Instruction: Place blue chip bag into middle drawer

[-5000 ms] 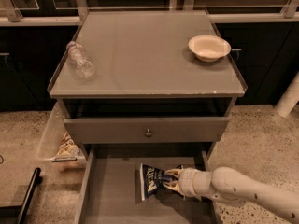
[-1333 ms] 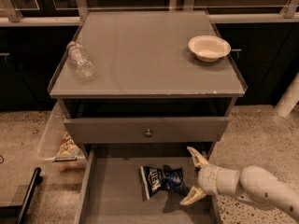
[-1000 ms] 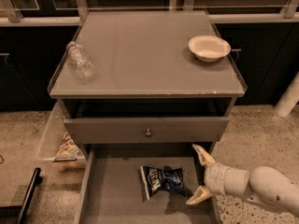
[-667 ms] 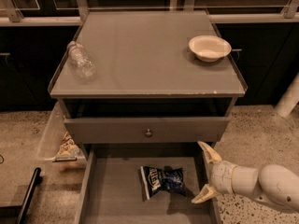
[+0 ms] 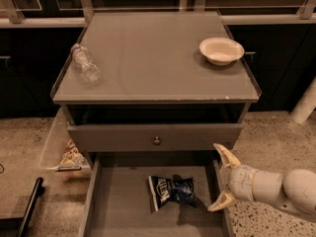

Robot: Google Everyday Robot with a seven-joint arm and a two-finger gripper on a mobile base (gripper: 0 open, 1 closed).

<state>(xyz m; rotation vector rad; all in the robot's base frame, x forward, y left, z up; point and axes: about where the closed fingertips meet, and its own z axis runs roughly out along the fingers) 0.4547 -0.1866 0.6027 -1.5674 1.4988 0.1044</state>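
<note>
The blue chip bag point(image 5: 171, 190) lies flat on the grey floor of the open middle drawer point(image 5: 123, 201), near its centre. My gripper point(image 5: 221, 178) is open and empty over the drawer's right wall, a little to the right of the bag and not touching it. Its two pale fingertips point(image 5: 223, 154) are spread wide apart, one up and one down. My white arm point(image 5: 281, 188) reaches in from the lower right.
The shallower drawer with a round knob point(image 5: 157, 140) sits just above, slightly open. On the cabinet top stand a clear plastic bottle point(image 5: 85, 65) at the left and a white bowl point(image 5: 221, 50) at the right. A clear bin with a snack bag point(image 5: 69, 156) hangs at the cabinet's left side.
My gripper has let go of the blue chip bag, opened, and drawn back to the right and slightly up. The bag stays on the drawer floor.
</note>
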